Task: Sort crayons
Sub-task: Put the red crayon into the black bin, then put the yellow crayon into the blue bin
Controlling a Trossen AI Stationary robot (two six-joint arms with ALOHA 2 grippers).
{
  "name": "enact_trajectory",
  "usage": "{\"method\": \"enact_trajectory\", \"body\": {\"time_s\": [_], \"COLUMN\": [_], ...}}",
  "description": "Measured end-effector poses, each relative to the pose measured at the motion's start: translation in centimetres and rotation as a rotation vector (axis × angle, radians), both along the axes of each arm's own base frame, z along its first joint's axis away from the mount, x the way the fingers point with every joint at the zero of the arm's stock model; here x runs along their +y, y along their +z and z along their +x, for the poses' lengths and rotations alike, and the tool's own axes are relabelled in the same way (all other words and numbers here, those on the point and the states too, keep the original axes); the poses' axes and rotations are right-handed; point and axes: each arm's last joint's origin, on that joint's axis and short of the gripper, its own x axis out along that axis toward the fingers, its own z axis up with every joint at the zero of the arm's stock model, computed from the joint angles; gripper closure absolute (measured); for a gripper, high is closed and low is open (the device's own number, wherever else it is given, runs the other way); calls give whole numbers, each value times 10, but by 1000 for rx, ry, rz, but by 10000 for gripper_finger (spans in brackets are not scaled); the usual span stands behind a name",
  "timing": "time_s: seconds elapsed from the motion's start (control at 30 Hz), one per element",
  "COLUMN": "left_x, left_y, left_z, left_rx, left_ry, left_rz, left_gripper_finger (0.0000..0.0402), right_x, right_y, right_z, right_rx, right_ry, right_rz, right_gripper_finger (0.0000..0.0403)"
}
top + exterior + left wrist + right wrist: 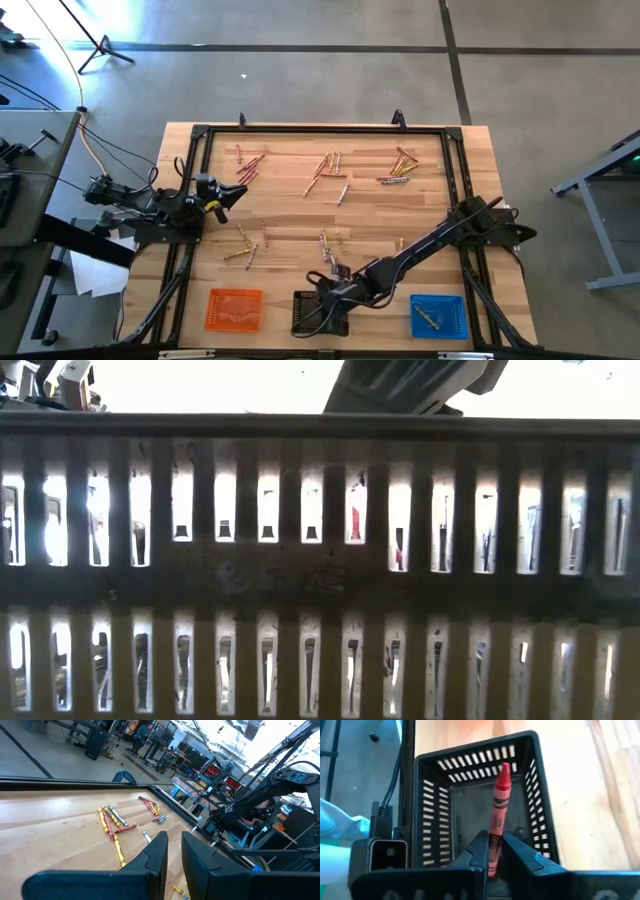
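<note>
Right gripper (pixel 495 851) over slotted black plastic tray (pixel 432 795): jaws narrow, red paper-wrapped crayon (pixel 499 805) between them. Left gripper (pixel 174 851): jaws narrow, holding nothing, above wooden table (pixel 290 235)

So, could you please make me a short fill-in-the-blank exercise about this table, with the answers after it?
1. The right gripper has a ____ crayon between its fingers, over the black tray.
2. Seen from above, the black tray stands between the orange tray and the ____ tray.
3. The left gripper waits at the table's left side and holds ____.
4. The loose crayons lie on the bare ____ of the table.

Missing words: red; blue; nothing; wood
</note>
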Motion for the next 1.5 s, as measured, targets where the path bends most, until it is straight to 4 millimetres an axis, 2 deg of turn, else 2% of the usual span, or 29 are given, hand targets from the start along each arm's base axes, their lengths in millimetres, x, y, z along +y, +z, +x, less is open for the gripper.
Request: {"method": "enact_trajectory", "body": {"time_s": [0.33, 0.47, 0.63, 0.77, 0.87, 0.97, 1.27, 1.5], "left_x": [0, 0, 0, 0, 0, 0, 0, 0], "left_y": [0, 0, 0, 0, 0, 0, 0, 0], "left_z": [0, 0, 0, 0, 0, 0, 0, 0], "left_rx": [0, 0, 0, 0, 0, 0, 0, 0], "left_ry": [0, 0, 0, 0, 0, 0, 0, 0], "left_rz": [0, 0, 0, 0, 0, 0, 0, 0], "left_gripper_finger": [357, 357, 357, 357, 357, 357, 357, 357], "right_x": [2, -6, -37, -72, -94, -109, -150, -158], "right_y": [2, 23, 55, 73, 80, 72, 21, -9], "right_z": [-4, -12, -36, -67, -89, -105, -151, -164], "right_rx": [94, 182, 315, 524, 618, 652, 687, 596], "right_ry": [-7, -8, -94, -317, -475, -535, -806, -992], "right_rz": [140, 252, 190, 55, -53, -69, -4, 89], "right_gripper_finger": [337, 336, 336, 336, 336, 336, 336, 335]}}
